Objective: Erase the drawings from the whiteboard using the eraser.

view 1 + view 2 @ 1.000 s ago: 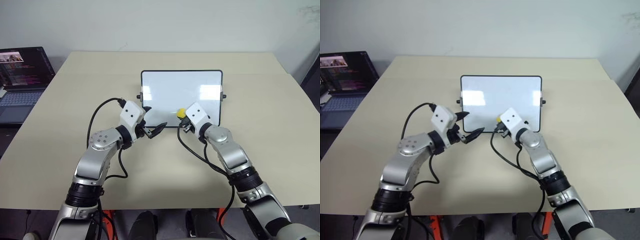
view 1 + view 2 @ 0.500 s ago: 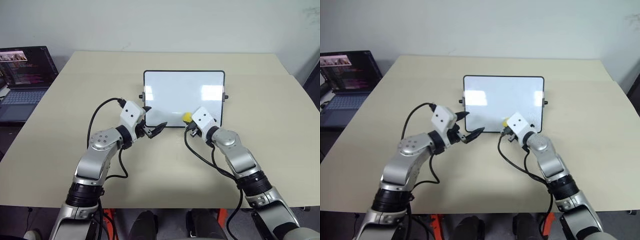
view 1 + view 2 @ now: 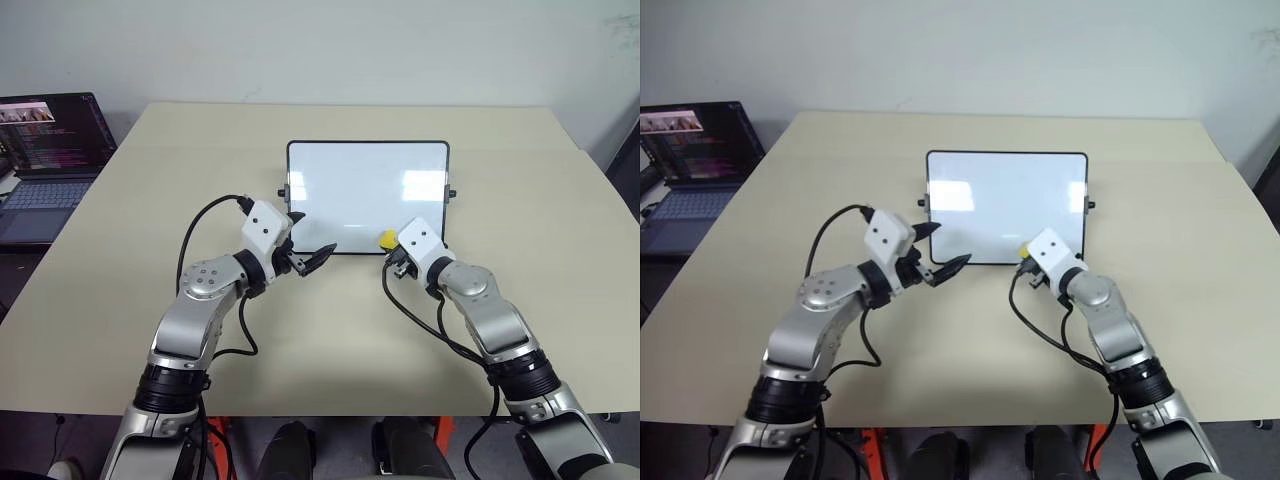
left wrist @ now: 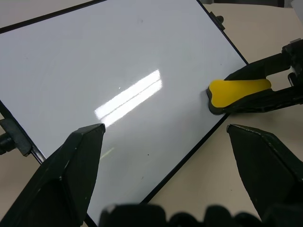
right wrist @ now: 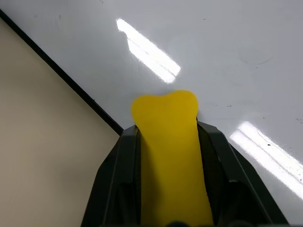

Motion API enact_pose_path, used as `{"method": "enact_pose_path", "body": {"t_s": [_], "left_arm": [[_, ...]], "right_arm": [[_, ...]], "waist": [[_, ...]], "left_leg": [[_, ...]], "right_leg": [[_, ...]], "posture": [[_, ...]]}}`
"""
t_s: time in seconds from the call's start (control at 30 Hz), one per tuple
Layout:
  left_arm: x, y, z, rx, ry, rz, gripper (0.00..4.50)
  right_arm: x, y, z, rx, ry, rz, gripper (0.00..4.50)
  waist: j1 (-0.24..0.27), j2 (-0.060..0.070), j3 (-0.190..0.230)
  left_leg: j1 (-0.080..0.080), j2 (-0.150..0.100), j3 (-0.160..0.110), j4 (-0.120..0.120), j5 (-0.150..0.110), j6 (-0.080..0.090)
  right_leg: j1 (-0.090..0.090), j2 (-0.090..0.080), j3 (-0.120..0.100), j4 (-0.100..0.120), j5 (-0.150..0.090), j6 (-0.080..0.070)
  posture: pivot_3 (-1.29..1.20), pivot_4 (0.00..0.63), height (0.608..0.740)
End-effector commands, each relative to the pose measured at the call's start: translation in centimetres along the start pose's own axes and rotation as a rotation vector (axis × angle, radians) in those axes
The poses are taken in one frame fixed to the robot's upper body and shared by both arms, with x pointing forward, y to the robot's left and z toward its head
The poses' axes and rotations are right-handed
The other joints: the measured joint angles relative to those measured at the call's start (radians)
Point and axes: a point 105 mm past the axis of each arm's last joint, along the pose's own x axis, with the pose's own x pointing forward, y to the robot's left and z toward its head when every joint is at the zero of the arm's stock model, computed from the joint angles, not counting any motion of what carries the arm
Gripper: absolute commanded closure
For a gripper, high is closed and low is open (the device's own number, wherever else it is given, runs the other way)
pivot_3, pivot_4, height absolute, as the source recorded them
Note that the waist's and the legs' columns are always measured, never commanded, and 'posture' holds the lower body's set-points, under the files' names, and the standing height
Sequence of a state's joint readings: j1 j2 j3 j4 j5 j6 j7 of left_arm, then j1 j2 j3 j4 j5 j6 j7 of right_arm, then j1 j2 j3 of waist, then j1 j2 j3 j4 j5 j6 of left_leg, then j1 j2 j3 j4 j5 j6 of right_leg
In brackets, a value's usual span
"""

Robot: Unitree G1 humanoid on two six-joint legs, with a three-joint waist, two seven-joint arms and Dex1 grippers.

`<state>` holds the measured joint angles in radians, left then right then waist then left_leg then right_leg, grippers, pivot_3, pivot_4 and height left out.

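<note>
The whiteboard (image 3: 360,190) stands tilted back at the middle of the table. My right gripper (image 3: 393,246) is shut on the yellow eraser (image 3: 386,239), whose tip rests on the board's face near its lower right edge. In the right wrist view the eraser (image 5: 165,123) sticks out between the two fingers, over the white surface just inside the black frame. Of the drawings, a faint thin stroke (image 5: 258,61) shows beyond the eraser. My left gripper (image 3: 308,233) is open at the board's lower left corner, with nothing between its fingers. The left wrist view shows the eraser (image 4: 236,90) across the board.
An open laptop (image 3: 45,150) sits beyond the table's far left edge. Beige table (image 3: 150,200) surface lies bare on both sides of the board and in front of it. Black cables loop from both wrists over the table.
My right gripper has slid to the right along the board's lower edge with the eraser in it. The left arm has stayed still.
</note>
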<state>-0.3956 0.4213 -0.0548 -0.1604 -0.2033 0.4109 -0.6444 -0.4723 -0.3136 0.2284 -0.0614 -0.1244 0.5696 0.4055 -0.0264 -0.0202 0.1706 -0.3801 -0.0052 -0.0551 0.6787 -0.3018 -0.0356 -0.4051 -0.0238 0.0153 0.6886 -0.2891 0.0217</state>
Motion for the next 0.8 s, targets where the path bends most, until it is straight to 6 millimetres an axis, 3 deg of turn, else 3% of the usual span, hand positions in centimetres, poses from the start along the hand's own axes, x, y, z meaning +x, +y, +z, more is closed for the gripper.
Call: {"method": "enact_pose_path", "body": {"t_s": [0.03, 0.2, 0.33, 0.57, 0.8], "left_arm": [[0.2, -0.3, 1.6, 0.026, -0.058, -0.021, 0.0], [0.2, -1.1, 2.2, 0.02, -0.081, -0.063, 0.0], [0.3, -2.5, 3.5, 0.006, -0.134, -0.159, 0.0], [0.2, -5.7, 6.0, -0.068, -0.212, -0.393, 0.0], [-0.2, -7.6, 5.8, -0.088, -0.182, -0.564, 0.0]], "right_arm": [[-1.2, -1.6, 4.0, 0.035, -0.108, -0.064, 3.2], [-2.8, -2.4, 5.7, 0.086, -0.134, -0.094, 3.2], [-4.1, -3.7, 5.9, 0.118, -0.131, -0.151, 3.2], [-6.7, -6.2, 3.9, 0.172, -0.042, -0.297, 3.2], [-8.3, -8.2, 0.5, 0.292, 0.069, -0.421, 3.2]], "waist": [[0.0, 0.0, 0.0], [-0.001, 0.0, 0.0], [0.0, 0.0, 0.0], [-0.001, 0.0, 0.0], [-0.004, 0.0, 0.0]], "left_leg": [[0.0, 0.0, 0.0, 0.0, 0.0, 0.0], [-0.001, 0.0, -0.001, -0.001, 0.0, 0.0], [-0.002, 0.0, -0.001, -0.001, 0.0, 0.0], [-0.002, 0.0, 0.0, -0.001, 0.0, 0.0], [-0.002, 0.0, 0.0, -0.001, 0.0, 0.0]], "right_leg": [[0.0, 0.0, 0.0, 0.0, 0.0, 0.0], [-0.001, 0.0, 0.0, -0.002, 0.0, 0.0], [-0.001, 0.0, 0.0, -0.003, 0.0, 0.0], [-0.001, 0.0, 0.0, -0.003, 0.0, 0.0], [-0.001, 0.001, 0.0, -0.003, 0.0, 0.0]], "posture": [[0.0, 0.15, 0.74], [0.0, 0.15, 0.74], [0.0, 0.15, 0.74], [0.0, 0.15, 0.74], [0.0, 0.15, 0.74]]}}
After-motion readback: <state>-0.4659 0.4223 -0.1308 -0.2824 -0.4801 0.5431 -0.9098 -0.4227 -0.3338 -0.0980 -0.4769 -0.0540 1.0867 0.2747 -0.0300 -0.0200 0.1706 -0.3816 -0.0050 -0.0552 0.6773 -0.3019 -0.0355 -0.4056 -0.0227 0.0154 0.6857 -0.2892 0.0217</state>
